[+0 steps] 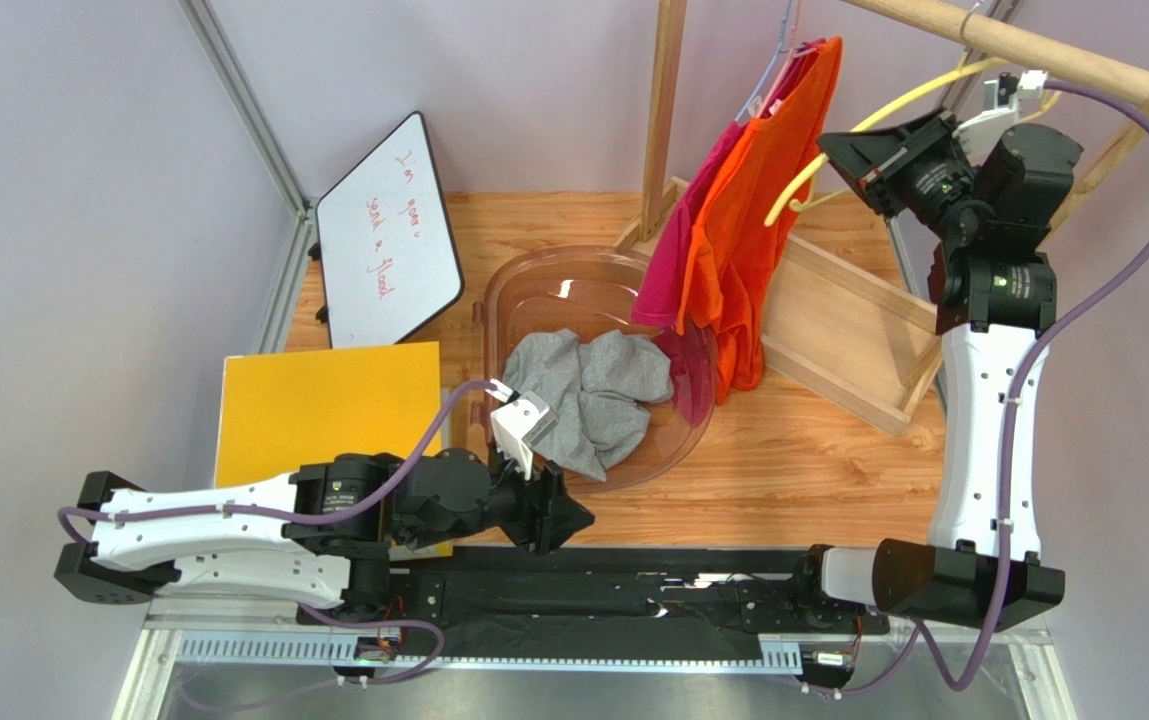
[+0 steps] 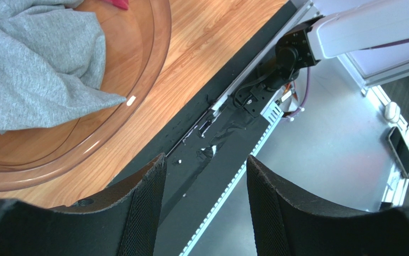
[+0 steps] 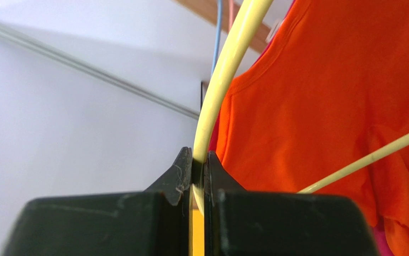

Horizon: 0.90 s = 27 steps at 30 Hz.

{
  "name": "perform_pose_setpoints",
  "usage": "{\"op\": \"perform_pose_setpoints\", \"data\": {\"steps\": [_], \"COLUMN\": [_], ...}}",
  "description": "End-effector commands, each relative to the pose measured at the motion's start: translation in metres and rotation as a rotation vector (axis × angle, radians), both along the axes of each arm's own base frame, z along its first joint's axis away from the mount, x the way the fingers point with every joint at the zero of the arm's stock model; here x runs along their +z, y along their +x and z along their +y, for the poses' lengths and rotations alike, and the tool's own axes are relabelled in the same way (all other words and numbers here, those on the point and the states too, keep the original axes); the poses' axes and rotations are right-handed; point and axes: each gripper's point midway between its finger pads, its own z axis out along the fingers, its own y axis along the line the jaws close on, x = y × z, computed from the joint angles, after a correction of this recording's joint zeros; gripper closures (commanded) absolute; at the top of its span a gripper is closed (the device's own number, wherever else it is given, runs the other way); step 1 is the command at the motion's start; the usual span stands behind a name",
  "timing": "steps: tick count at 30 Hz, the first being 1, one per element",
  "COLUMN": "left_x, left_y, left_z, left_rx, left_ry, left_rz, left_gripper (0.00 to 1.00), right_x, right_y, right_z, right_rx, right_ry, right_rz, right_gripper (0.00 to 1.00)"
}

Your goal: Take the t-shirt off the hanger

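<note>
Pinching one yellow hanger (image 3: 228,69) between the right gripper's (image 3: 198,173) closed jaws, just beside an orange t-shirt (image 3: 324,106) hanging from the rail (image 1: 1016,42), one pink t-shirt (image 1: 681,248) behind it. Part open: left gripper (image 2: 206,205), over the table's (image 2: 212,37) near edge, beside one bowl (image 2: 155,69) holding one grey t-shirt (image 2: 35,69).

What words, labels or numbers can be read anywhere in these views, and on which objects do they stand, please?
Whiteboard: a few lines of red handwriting, too small and slanted to read.
Orange t-shirt: no print or label visible.
Yellow hanger: no marking visible.
No other readable text, brand or number shows in any view.
</note>
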Motion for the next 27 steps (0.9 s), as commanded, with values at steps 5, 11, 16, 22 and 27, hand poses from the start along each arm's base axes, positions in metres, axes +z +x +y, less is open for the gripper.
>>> {"op": "perform_pose_setpoints", "data": {"steps": [5, 11, 16, 22, 27], "left_x": [0.018, 0.020, 0.020, 0.014, 0.013], "left_y": [0.002, 0.005, 0.002, 0.000, -0.001], "left_z": [-0.003, -0.012, -0.025, -0.036, -0.036], "left_rx": [-0.002, 0.017, 0.006, -0.010, -0.016], "left_ry": [-0.017, -0.032, -0.032, -0.018, -0.018], "left_rz": [-0.031, -0.020, -0.003, 0.000, -0.003], "left_gripper": [0.38, 0.38, 0.38, 0.38, 0.38], "right_x": [0.035, 0.010, 0.005, -0.005, -0.018], "right_y": [0.003, 0.003, -0.009, -0.028, -0.037], "right_z": [-0.033, -0.056, -0.068, -0.083, -0.100], "right_rx": [-0.030, -0.079, -0.106, -0.174, -0.225], "right_ry": [0.070, 0.173, 0.226, 0.230, 0.254], "right_rz": [-0.139, -0.046, -0.021, -0.003, 0.026], "right_gripper": [1.00, 1.00, 1.00, 1.00, 1.00]}}
